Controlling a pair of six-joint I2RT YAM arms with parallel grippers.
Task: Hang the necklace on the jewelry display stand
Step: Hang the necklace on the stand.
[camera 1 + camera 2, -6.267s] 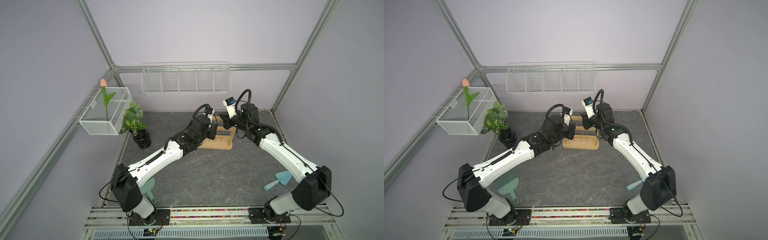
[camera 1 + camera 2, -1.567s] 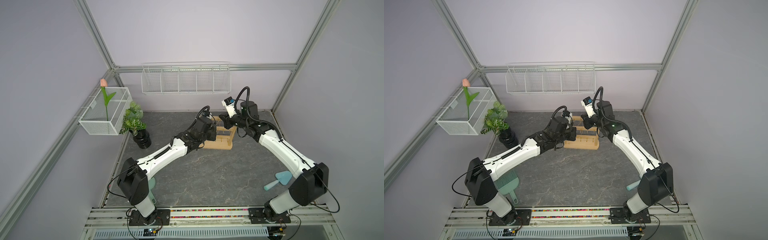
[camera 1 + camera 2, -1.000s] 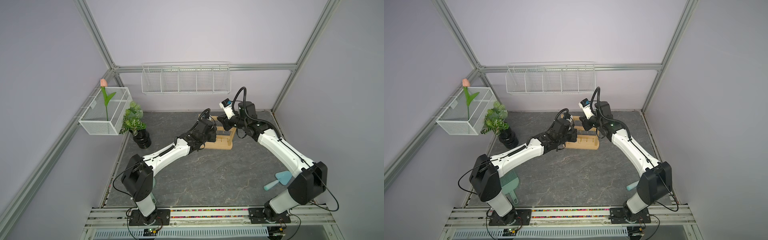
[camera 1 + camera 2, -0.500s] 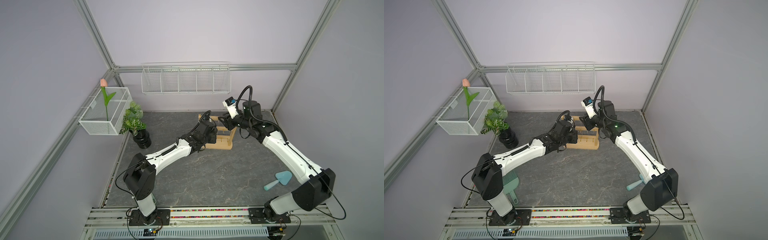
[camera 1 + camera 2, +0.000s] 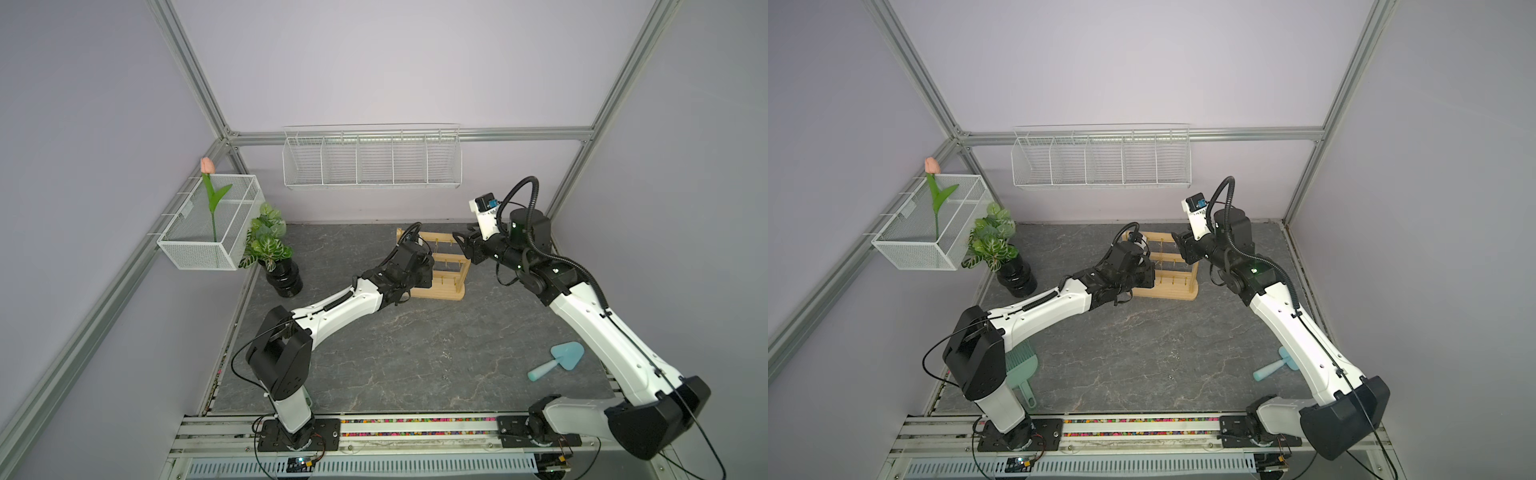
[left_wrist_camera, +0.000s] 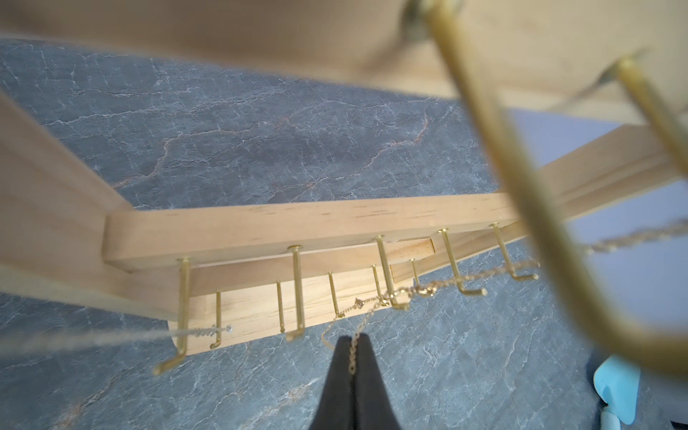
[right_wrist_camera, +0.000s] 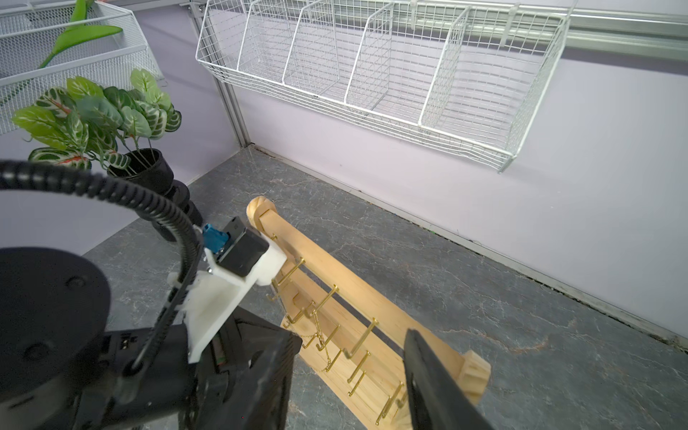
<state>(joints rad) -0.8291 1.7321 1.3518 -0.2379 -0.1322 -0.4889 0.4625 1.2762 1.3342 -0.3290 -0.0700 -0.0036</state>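
Note:
The jewelry display stand (image 5: 445,292) (image 5: 1177,293), a light wooden rack with gold hooks, stands at the back of the mat. A thin gold necklace (image 6: 420,290) (image 7: 317,329) is draped over hooks on one of its rails. My left gripper (image 6: 352,348) is shut on the chain's loose end, just in front of the hooks. In both top views the left gripper (image 5: 424,266) (image 5: 1144,270) is pressed against the stand's left side. My right gripper (image 7: 350,376) (image 5: 462,242) is open and holds nothing, hovering at the stand's upper right end.
A potted plant (image 5: 269,245) stands left of the stand. On the back wall hangs a white wire basket (image 5: 372,160). A mesh basket with a tulip (image 5: 212,224) is on the left wall. A blue scoop (image 5: 559,359) and a green dustpan (image 5: 1021,361) lie on the mat.
My right gripper has opened and drawn back to the right, off the stand. The left arm has reached lower and closer to the stand, still shut on the chain.

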